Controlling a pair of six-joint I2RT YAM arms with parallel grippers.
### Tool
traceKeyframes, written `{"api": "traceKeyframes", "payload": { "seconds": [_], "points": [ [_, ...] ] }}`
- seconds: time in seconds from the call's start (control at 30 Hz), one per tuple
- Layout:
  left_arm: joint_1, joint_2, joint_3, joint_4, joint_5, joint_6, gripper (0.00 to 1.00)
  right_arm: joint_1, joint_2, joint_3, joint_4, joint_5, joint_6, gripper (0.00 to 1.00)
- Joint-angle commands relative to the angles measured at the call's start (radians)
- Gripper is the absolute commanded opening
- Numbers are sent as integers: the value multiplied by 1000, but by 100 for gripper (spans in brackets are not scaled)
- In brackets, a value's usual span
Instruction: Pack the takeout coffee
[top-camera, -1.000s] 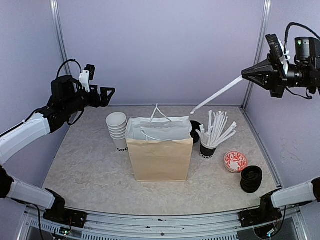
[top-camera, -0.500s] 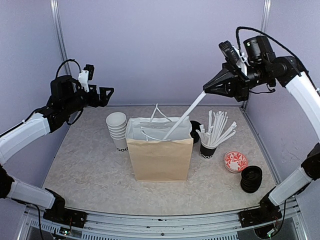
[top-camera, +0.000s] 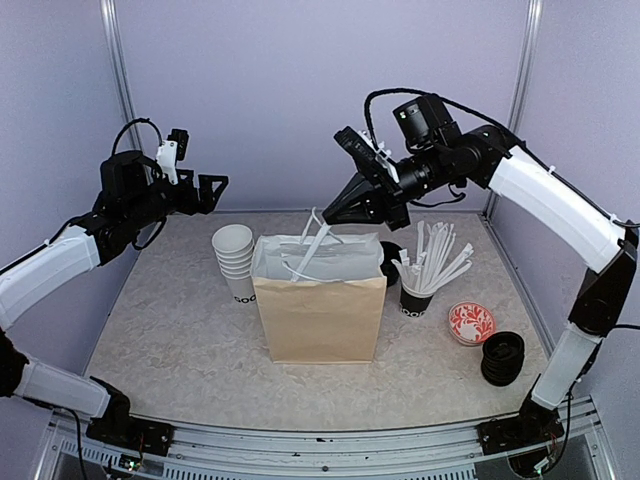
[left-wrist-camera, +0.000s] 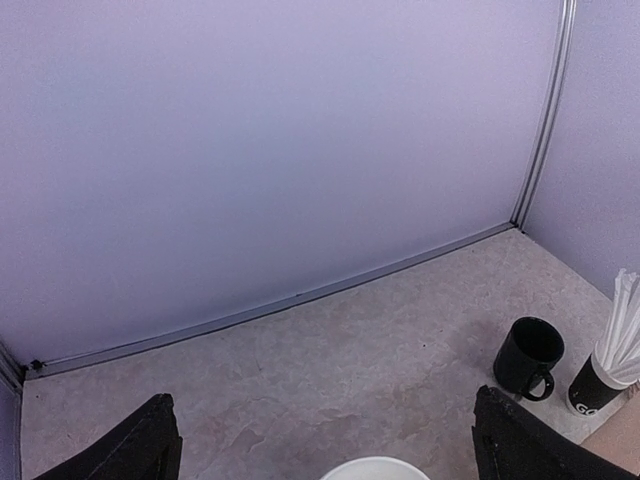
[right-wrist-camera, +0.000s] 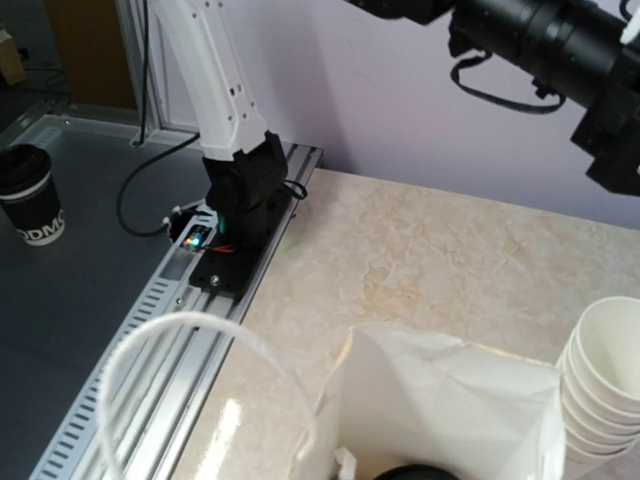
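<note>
I see the white paper cups (top-camera: 233, 262) stacked without lids just left of the paper bag (top-camera: 320, 310), touching its side or nearly so. The black lids (top-camera: 502, 358) sit piled well to the bag's right, toward the near edge. In the right wrist view something dark and round shows inside the bag's mouth, but I cannot tell what it is.

My right gripper (top-camera: 338, 216) hangs just above the bag's open top, jaws pinched on a white stick (top-camera: 314, 248) whose lower end dips into the mouth. A second ago that gripper was high and far to the bag's right, with the stick's tip in the air. It has since swung across and down.

Right of the bag stands the black cup of sticks (top-camera: 415, 298), with a red patterned dish (top-camera: 471, 323) beyond it.

My left gripper (top-camera: 218, 192) hovers high to the bag's left, jaws spread wide and empty, where it was before.
</note>
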Motion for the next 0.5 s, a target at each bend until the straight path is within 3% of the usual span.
{"api": "traceKeyframes", "payload": {
  "seconds": [0.0,0.03,0.1,0.2,0.33,0.47],
  "points": [
    [7,-5,13,-2,35,-11,99,45,42,-20,50,25,16,0],
    [7,-5,14,-2,38,-13,99,53,48,-25,47,39,11,0],
    [7,-6,16,-4,40,-15,99,62,54,-29,42,63,8,21],
    [6,-10,16,-6,35,-14,99,62,30,-20,30,100,8,43],
    [6,-21,16,-8,21,-9,99,54,-57,-35,32,216,-16,56],
    [6,-30,16,-11,15,-4,99,-9,-167,-113,70,318,-17,61]
  ]
}}
